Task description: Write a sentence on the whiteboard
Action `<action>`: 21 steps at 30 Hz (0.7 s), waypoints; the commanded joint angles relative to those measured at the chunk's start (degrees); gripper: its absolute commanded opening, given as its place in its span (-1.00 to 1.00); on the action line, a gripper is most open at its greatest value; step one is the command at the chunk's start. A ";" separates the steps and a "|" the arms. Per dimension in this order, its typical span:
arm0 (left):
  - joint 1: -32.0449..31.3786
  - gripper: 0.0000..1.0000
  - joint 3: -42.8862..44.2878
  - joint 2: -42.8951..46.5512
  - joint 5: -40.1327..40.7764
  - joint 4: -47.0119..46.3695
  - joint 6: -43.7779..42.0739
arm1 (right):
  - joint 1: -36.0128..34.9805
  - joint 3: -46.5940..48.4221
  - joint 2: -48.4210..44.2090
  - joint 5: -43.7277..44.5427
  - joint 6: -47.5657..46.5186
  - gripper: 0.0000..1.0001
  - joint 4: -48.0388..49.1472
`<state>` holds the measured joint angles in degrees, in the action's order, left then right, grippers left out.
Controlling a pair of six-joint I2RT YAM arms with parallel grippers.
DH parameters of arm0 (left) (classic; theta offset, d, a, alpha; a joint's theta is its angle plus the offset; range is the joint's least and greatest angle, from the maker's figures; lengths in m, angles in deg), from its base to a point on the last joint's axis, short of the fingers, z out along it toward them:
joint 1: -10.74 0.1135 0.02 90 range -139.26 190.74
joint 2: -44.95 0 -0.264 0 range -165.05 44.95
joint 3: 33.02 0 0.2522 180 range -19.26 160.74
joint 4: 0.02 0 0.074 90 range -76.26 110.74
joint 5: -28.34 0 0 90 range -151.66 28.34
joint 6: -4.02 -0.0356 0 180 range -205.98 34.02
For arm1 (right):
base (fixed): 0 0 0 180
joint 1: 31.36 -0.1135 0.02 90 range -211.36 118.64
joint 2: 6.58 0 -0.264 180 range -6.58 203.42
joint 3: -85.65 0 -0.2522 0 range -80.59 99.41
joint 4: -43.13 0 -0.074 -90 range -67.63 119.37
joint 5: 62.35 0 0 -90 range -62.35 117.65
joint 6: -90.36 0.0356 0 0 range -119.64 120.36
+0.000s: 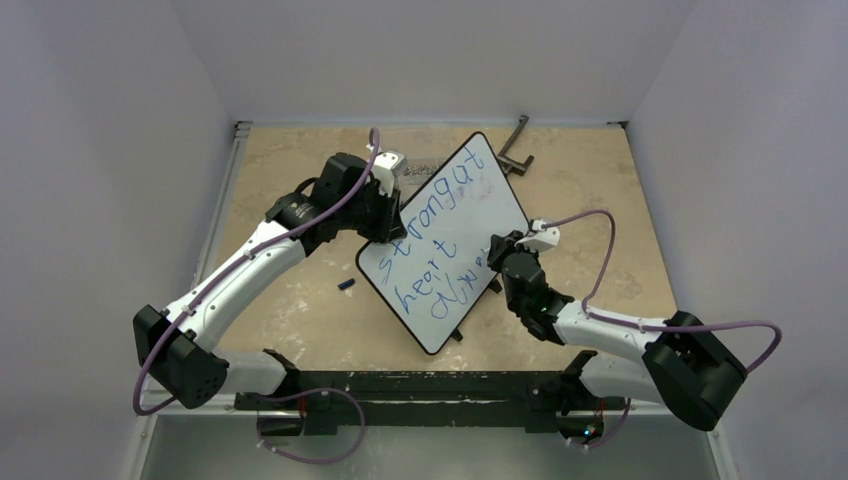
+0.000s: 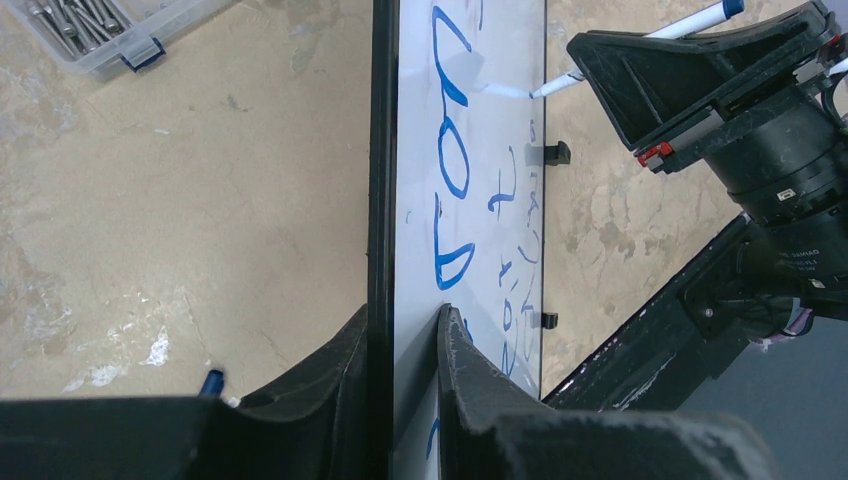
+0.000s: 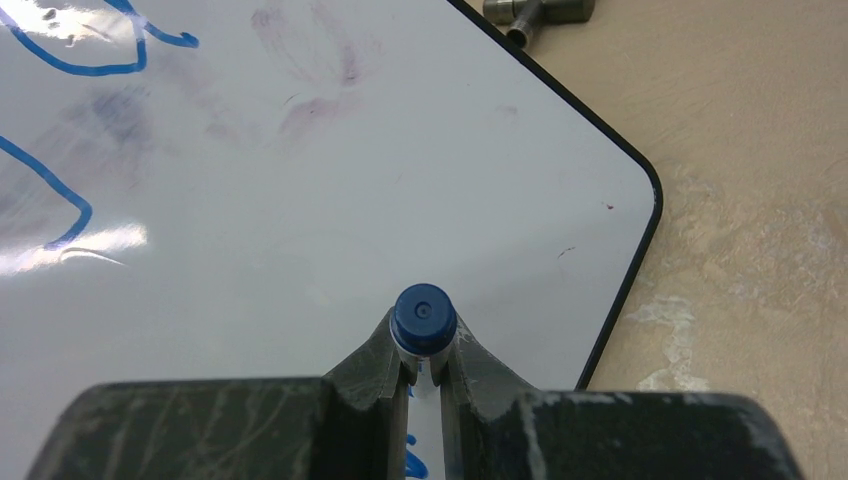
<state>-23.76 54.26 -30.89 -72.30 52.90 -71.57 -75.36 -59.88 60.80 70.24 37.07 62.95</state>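
The whiteboard lies tilted at the table's middle, with its black frame and glossy white face. The sentence runs in blue marker letters in three rows, and parts of it show in the left wrist view. My left gripper is shut on the board's left long edge, one finger on each side of it. My right gripper is shut on a white marker with a blue end. The marker points at the board, its tip at the surface near the clip edge.
A blue marker cap lies on the table left of the board. A metal T-shaped tool lies behind the board's far corner. A clear box of metal parts sits by the left side. A faint purple smudge marks the board.
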 commanded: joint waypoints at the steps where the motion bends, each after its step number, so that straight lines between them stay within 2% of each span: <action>1: 0.97 -1.00 -0.83 -0.71 14.86 6.64 -9.84 | 0.00 -1.50 -0.14 0.19 2.63 -1.00 -0.90; 21: 0.93 -1.00 -0.92 -0.63 14.41 6.46 -9.93 | 0.56 6.44 4.08 3.14 -2.87 -1.00 -0.03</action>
<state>-23.76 54.26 -30.89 -72.30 53.03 -71.57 -75.04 -57.10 63.66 73.45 35.41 61.46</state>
